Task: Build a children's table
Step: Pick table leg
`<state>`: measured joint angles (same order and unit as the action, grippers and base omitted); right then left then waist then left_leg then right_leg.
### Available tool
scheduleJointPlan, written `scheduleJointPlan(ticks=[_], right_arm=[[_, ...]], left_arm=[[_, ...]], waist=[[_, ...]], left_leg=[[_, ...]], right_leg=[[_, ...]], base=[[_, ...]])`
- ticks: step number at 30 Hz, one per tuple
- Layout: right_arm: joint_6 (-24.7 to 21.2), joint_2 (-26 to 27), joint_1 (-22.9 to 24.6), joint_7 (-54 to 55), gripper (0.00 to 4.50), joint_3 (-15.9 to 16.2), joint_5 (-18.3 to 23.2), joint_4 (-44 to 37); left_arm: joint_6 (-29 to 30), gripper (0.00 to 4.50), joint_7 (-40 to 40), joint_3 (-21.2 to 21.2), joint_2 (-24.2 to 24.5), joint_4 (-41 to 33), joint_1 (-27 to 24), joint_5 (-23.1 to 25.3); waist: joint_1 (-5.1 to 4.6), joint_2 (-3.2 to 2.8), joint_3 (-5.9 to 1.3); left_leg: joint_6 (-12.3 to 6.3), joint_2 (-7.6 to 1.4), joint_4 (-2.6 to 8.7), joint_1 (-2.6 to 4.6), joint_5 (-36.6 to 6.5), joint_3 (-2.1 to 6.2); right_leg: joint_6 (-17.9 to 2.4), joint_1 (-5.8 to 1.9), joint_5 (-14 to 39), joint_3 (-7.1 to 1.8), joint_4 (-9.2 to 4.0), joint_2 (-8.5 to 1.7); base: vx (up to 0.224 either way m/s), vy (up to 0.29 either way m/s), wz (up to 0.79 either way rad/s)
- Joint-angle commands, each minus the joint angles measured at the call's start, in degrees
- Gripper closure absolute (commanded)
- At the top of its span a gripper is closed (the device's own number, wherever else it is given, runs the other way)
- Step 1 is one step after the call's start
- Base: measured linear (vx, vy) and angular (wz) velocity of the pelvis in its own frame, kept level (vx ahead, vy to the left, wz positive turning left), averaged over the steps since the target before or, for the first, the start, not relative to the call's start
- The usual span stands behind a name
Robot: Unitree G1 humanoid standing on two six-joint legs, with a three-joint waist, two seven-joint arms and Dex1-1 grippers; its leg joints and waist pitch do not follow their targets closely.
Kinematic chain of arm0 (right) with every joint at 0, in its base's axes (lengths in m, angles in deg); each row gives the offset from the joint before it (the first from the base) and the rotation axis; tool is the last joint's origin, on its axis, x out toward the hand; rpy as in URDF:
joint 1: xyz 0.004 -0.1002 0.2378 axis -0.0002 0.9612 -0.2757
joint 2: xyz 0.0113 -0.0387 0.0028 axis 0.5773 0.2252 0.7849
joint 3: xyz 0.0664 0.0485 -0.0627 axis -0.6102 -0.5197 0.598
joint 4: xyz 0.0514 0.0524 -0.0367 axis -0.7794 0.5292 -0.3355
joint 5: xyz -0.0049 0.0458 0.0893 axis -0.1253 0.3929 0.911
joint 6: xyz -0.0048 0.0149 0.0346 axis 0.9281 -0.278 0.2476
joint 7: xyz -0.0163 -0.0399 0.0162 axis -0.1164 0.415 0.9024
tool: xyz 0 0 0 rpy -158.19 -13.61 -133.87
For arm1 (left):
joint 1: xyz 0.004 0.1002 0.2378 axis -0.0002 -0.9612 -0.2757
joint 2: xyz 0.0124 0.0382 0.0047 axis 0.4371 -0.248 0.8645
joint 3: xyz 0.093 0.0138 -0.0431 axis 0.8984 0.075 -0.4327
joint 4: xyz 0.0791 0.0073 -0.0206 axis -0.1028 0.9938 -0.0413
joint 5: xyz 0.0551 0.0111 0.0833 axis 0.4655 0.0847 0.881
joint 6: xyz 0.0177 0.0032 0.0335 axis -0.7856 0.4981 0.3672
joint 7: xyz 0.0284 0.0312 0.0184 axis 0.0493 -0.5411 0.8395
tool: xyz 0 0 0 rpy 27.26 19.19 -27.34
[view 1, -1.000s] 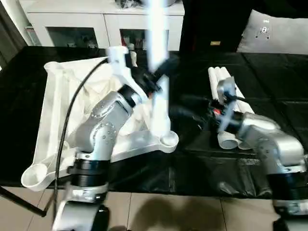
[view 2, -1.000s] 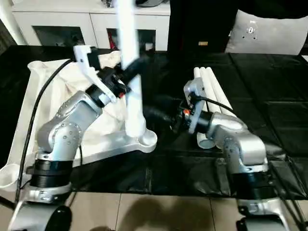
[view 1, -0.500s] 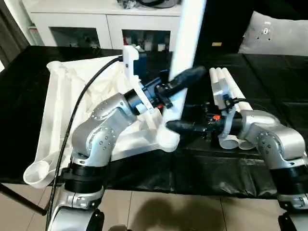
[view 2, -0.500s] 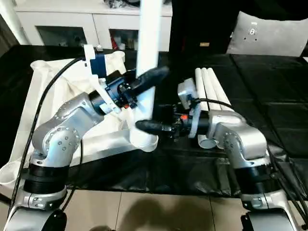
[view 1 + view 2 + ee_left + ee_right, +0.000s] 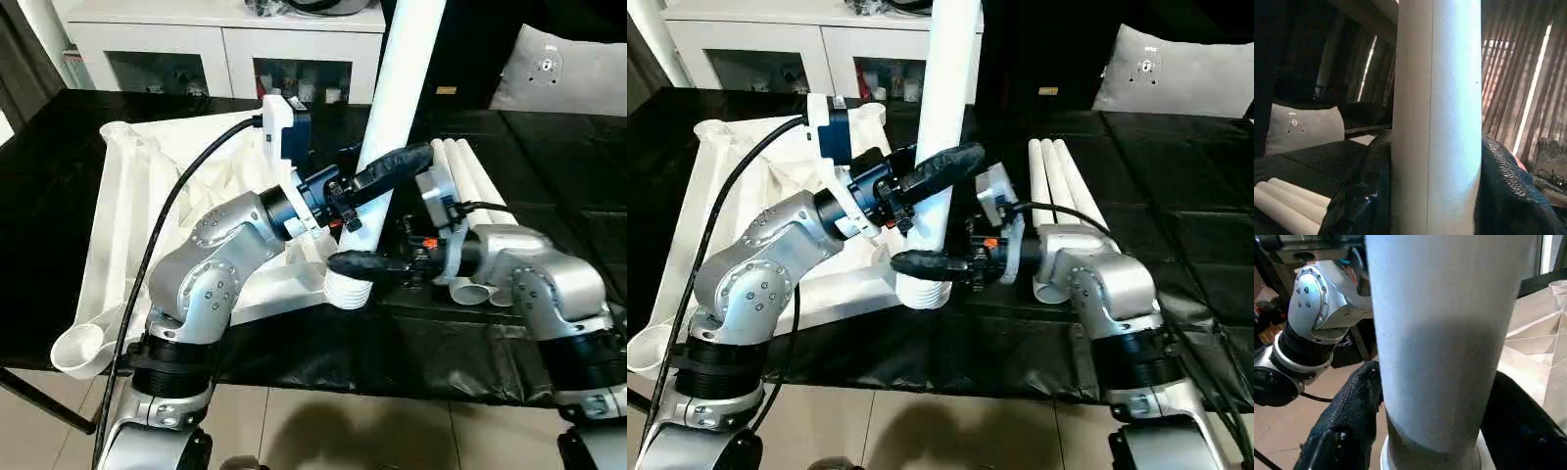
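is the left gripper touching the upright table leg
Touching. In the left wrist view the left gripper's black fingers press against both sides of the upright leg with no gap; the left eye view shows a finger wrapped across it.

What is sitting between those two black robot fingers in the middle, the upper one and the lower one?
A long white plastic tube leg, standing nearly upright. The left gripper clasps it higher up, the right gripper near its ribbed bottom end; the head views show this.
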<state>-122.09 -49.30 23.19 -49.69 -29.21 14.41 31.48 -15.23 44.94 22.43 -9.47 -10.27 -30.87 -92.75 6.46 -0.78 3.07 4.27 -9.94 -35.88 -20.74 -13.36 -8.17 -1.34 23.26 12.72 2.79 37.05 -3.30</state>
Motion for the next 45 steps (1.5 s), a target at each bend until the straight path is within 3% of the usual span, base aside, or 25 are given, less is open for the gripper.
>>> scheduleJointPlan(ticks=[1, 6, 18, 19, 20, 22, 24, 26, 29, 32, 33, 45], right_arm=[[-0.3, 0.0, -1.1, -0.5, 1.97, -0.2, 0.5, 0.3], [-0.6, 0.4, -1.2, -0.4, 2.48, -0.6, 0.8, 0.9], [1.2, 1.6, -1.5, 0.6, 2.58, -1.1, 0.2, 1.8], [1.2, 1.6, -1.5, 0.6, 2.03, -1.1, 0.2, 1.8], [0.6, 1.9, -1.8, 1.0, 1.89, -1.6, 0.8, 2.0], [0.4, 2.0, -2.0, 1.1, 1.89, -1.9, 1.1, 2.1], [0.5, 2.2, -2.1, 1.2, 1.48, -2.0, 1.1, 2.1], [0.6, 2.2, -2.2, 1.0, 1.46, -1.9, 1.1, 2.1], [0.6, 2.1, -2.2, 0.7, 1.14, -1.8, 1.1, 2.2], [0.4, 1.7, -2.5, 0.0, 1.1, -1.7, 1.2, 2.4], [0.3, 1.7, -2.5, 0.0, 1.41, -1.7, 1.2, 2.4], [0.8, 1.6, -1.8, 0.6, 2.34, 0.2, -1.3, 3.4]], left_arm=[[-0.3, 2.68, -0.3, 0.5, -0.1, -0.8, 0.2, -0.3], [-0.1, 2.68, -0.4, 0.8, 0.0, -1.1, 0.0, -0.5], [-0.2, 2.68, -0.4, 1.1, -0.2, -0.7, 0.0, -0.1], [-0.2, 2.68, -0.4, 1.1, -0.2, -0.7, 0.0, -0.1], [-0.1, 2.68, -0.4, 1.1, -0.1, -0.7, 0.0, -0.2], [-0.1, 2.68, -0.5, 1.2, -0.1, -0.8, 0.0, -0.2], [-0.1, 2.68, -0.5, 1.2, -0.1, -0.8, -0.1, -0.1], [-0.1, 2.68, -0.6, 1.4, 0.0, -0.5, 0.0, 0.1], [-0.3, 2.68, -0.7, 1.4, 0.1, -0.2, 0.1, 0.3], [-0.3, 2.68, -0.9, 1.4, 0.4, 0.0, 0.3, 0.5], [-0.3, 2.68, -1.0, 1.4, 0.4, 0.0, 0.3, 0.5], [-0.5, 2.68, -1.1, 1.8, 0.7, -0.3, -0.2, 0.4]], waist=[[0.15, 1.11, -4.21], [0.2, 1.13, -4.22], [0.19, 1.02, -4.27], [0.22, 0.99, -4.27], [0.22, 0.96, -4.29], [0.19, 0.81, -4.33], [0.23, 0.74, -4.32], [0.26, 0.51, -4.36], [0.2, 0.7, -4.34], [0.21, 0.54, -4.34], [0.19, 0.6, -4.33], [0.2, 0.52, -4.38]], left_leg=[[-7.02, -2.32, 3.2, -0.49, 5.9, 0.1], [-7.2, -2.31, 3.14, -0.5, 6.0, 0.09], [-7.27, -2.31, 3.08, -0.49, 6.3, 0.11], [-7.24, -2.32, 3.1, -0.45, 6.2, 0.1], [-7.23, -2.31, 3.09, -0.46, 6.2, 0.12], [-7.2, -2.34, 3.1, -0.44, 6.3, 0.17], [-7.22, -2.32, 3.05, -0.49, 6.3, 0.16], [-7.16, -2.34, 3.03, -0.46, 6.5, 0.2], [-6.96, -2.34, 3.07, -0.47, 6.0, 0.19], [-6.77, -2.33, 3.07, -0.45, 5.8, 0.19], [-6.71, -2.35, 3.08, -0.42, 5.7, 0.17], [-6.56, -2.37, 3.06, -0.45, 5.9, 0.21]], right_leg=[[-14.6, -4.3, -5.1, -2.67, -3.35, -4.22], [-14.5, -4.34, -5.1, -2.66, -3.35, -4.24], [-14.7, -4.31, -5.7, -2.63, -3.23, -4.2], [-14.8, -4.31, -5.5, -2.63, -3.26, -4.23], [-14.8, -4.32, -5.6, -2.62, -3.23, -4.2], [-15.0, -4.28, -5.7, -2.58, -3.17, -4.25], [-15.0, -4.32, -6.0, -2.61, -3.15, -4.22], [-15.1, -4.3, -6.6, -2.6, -3.1, -4.21], [-15.2, -4.38, -6.4, -2.58, -3.16, -4.18], [-15.1, -4.37, -6.2, -2.58, -3.18, -4.2], [-15.1, -4.37, -6.3, -2.59, -3.23, -4.2], [-15.3, -4.37, -6.9, -2.56, -3.12, -4.19]], base=[[0.0, 0.0, 0.0], [0.0, 0.0, 0.0], [0.0, 0.0, 0.0], [0.0, 0.0, 0.0], [0.0, 0.0, 0.0], [0.0, 0.0, 0.0], [0.0, 0.0, 0.0], [0.0, 0.0, 0.0], [0.0, 0.0, 0.0], [0.0, 0.0, 0.0], [0.0, 0.0, 0.0], [0.0, 0.0, 0.0]])
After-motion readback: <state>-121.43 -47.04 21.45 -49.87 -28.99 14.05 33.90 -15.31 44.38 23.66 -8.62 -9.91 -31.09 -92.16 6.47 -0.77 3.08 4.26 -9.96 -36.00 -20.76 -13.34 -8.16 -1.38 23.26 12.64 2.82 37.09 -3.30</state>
